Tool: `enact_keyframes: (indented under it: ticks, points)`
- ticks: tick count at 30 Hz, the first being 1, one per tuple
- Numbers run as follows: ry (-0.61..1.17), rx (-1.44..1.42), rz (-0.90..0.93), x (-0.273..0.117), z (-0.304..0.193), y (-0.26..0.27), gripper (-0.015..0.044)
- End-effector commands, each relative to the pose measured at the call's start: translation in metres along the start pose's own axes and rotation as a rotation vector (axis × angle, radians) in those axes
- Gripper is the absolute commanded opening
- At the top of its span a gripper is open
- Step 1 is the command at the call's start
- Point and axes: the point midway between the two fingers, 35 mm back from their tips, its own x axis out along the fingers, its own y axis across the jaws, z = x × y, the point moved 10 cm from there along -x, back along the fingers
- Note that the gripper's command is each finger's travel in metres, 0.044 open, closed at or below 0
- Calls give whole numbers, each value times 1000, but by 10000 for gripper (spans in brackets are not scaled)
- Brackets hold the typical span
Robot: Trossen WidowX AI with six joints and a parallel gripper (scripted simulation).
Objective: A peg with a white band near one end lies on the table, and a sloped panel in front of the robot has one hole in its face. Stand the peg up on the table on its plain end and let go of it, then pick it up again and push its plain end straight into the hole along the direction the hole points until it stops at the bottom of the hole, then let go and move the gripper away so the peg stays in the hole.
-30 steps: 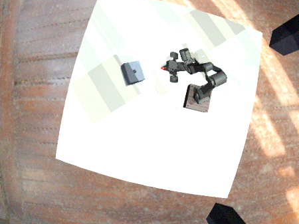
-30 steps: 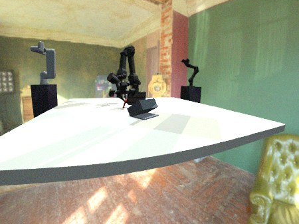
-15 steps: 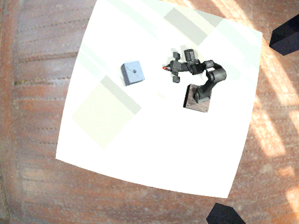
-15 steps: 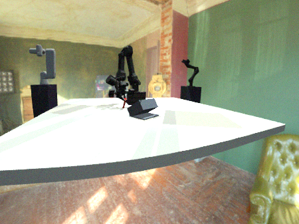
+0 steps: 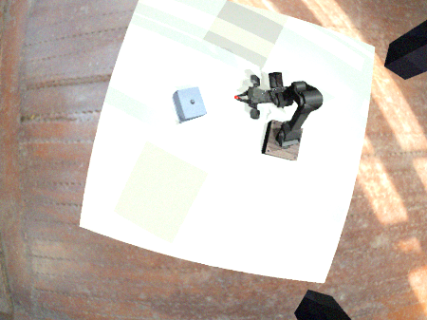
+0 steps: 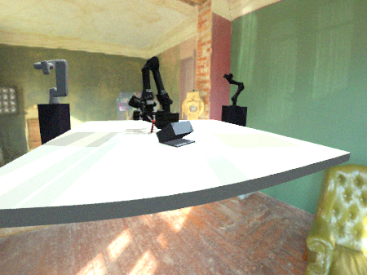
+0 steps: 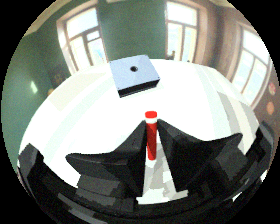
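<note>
The red peg (image 5: 236,97) (image 6: 152,127) (image 7: 152,142) has a white band near its upper end. It stands close to upright in the exterior view, with its plain end down. My gripper (image 7: 151,122) is shut on the peg just below the white band. Whether the plain end touches the table is too small to tell. The blue-grey sloped panel (image 5: 194,112) (image 6: 184,127) (image 7: 125,80) stands in front of the gripper, apart from it. Its one hole (image 5: 192,102) (image 7: 133,69) is dark and shows no peg in it.
The white table (image 5: 228,206) (image 6: 163,173) carries the panel and my arm's base (image 5: 281,150). The base is to the right of the panel in the top view. Black pedestals (image 5: 409,54) (image 6: 54,121) stand off the table. Pale coloured patches lie across the table top.
</note>
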Motion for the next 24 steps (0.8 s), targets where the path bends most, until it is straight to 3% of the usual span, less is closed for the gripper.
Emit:
enact_keyframes:
  ticks: [1,24]
  points:
    - [-28,0,2,-2,-5,1,49]
    - [-226,2,3,-12,-34,1,49]
